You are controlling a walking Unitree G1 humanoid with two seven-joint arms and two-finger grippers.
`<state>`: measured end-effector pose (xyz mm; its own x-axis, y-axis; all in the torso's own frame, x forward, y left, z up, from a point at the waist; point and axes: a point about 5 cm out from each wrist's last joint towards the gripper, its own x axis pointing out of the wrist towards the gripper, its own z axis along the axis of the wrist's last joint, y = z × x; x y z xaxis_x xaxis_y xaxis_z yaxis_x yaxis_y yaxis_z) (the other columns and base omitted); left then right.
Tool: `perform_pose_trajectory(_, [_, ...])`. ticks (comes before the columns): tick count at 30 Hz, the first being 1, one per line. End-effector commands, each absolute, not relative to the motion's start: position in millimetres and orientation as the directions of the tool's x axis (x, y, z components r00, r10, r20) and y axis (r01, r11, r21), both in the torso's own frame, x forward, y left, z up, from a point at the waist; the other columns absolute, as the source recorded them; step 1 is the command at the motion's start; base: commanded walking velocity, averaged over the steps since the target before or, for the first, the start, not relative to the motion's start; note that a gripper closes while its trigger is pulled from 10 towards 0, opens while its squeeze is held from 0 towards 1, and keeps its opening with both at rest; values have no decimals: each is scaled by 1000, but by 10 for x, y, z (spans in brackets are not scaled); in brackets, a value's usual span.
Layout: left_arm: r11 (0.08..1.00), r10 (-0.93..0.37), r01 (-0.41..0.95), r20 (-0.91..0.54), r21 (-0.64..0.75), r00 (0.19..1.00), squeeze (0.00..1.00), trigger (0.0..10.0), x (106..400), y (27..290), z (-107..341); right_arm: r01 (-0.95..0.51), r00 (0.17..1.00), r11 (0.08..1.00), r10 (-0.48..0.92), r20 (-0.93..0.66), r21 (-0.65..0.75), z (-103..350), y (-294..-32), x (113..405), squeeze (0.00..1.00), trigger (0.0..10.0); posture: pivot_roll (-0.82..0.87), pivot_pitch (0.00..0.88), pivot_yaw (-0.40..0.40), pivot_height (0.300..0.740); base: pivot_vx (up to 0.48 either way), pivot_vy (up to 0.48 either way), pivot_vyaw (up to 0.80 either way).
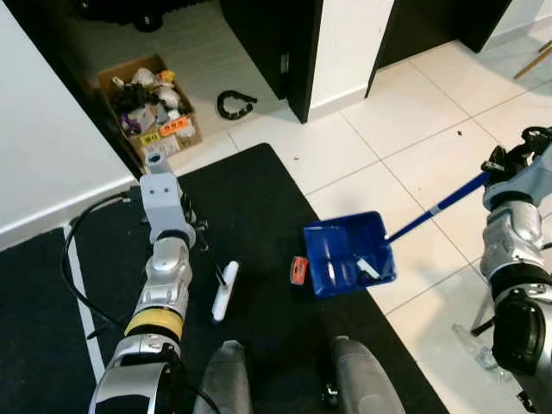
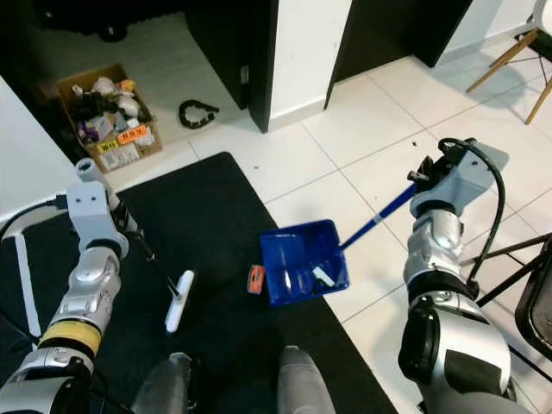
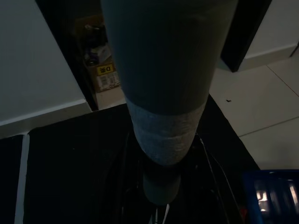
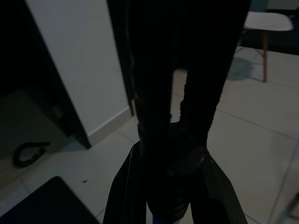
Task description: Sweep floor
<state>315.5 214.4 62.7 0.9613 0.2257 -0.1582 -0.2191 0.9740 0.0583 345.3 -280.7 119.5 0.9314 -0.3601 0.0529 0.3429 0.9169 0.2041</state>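
My right pincer (image 2: 424, 175) grips the handle of the blue dustpan (image 2: 304, 261), which rests at the black rug's (image 2: 224, 233) edge beside an orange scrap (image 2: 256, 278). My left pincer (image 2: 129, 231) seems clamped on the white brush (image 2: 178, 302) lying on the rug.

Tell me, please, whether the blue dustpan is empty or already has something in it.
Not empty: a small white piece lies inside the blue dustpan near its back wall. A small orange item still lies on the black mat just outside its mouth.

Bright, sharp head views; dim wrists
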Motion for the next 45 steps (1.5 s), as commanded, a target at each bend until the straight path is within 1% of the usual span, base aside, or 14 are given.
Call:
perform_pose_trajectory(1, [973, 230, -222, -179, 60, 957, 0, 10000, 3124, 2125, 566, 360, 922, 910, -381, 73, 204, 1231, -2834, 3453, 0, 10000, -8, 95, -6, 740, 0, -480, 0])
perform_pose_trajectory(8, [972, 234, -228, -182, 55, 955, 0, 10000, 3142, 2118, 570, 368, 920, 909, -387, 64, 195, 1191, -2764, 3458, 0, 10000, -8, 110, -2, 740, 0, -452, 0])
perform_pose_trajectory(13, [960, 281, -276, -164, 52, 945, 0, 10000, 3177, 2170, 611, 391, 911, 902, -407, 59, 185, 1202, -2768, 3465, 0, 10000, -8, 122, -5, 740, 0, 0, 0])
perform_pose_trajectory(20, [952, 306, -298, -133, 71, 943, 0, 10000, 3220, 2252, 687, 404, 906, 898, -419, 60, 172, 1235, -2762, 3490, 0, 10000, -12, 141, 0, 740, 0, 0, 0])
perform_pose_trajectory(25, [956, 291, -282, -149, 77, 945, 0, 10000, 3257, 2274, 704, 408, 905, 898, -422, 60, 165, 1257, -2752, 3509, 0, 10000, -15, 152, 3, 740, 0, 0, 0])
perform_pose_trajectory(30, [957, 288, -278, -142, 86, 947, 0, 10000, 3301, 2241, 738, 409, 904, 898, -423, 64, 160, 1278, -2741, 3524, 0, 10000, -18, 169, 4, 740, 0, -480, 0])
perform_pose_trajectory(32, [956, 290, -279, -146, 93, 946, 0, 10000, 3323, 2222, 749, 411, 904, 898, -424, 63, 156, 1276, -2741, 3525, 0, 10000, -13, 191, 6, 740, 0, -480, 0])
perform_pose_trajectory(34, [957, 290, -284, -147, 56, 946, 0, 10000, 3344, 2209, 764, 408, 907, 900, -419, 44, 154, 1256, -2738, 3527, 0, 10000, -6, 210, 9, 740, 0, 0, 0])
perform_pose_trajectory(35, [958, 284, -278, -139, 61, 949, 0, 10000, 3359, 2212, 787, 409, 906, 899, -420, 43, 156, 1262, -2740, 3532, 0, 10000, -3, 232, 11, 740, 0, 0, 0])
perform_pose_trajectory(38, [960, 277, -270, -131, 67, 952, 0, 10000, 3374, 2215, 812, 414, 904, 896, -425, 44, 164, 1278, -2742, 3540, 0, 10000, -2, 244, 12, 740, 0, 0, 0])
perform_pose_trajectory(40, [961, 274, -268, -90, 68, 957, 0, 10000, 3416, 2266, 911, 416, 900, 892, -432, 59, 179, 1353, -2727, 3583, 0, 10000, -3, 293, 15, 740, 0, 0, 0])
perform_pose_trajectory(43, [961, 275, -271, -73, 61, 959, 0, 10000, 3429, 2289, 949, 413, 901, 892, -430, 62, 185, 1378, -2717, 3601, 0, 10000, -2, 299, 15, 740, 0, 0, 0])
perform_pose_trajectory(45, [960, 280, -279, -18, 31, 960, 0, 10000, 3473, 2349, 1076, 408, 902, 893, -426, 65, 193, 1440, -2668, 3654, 0, 10000, 7, 342, 11, 740, 0, 0, 0])
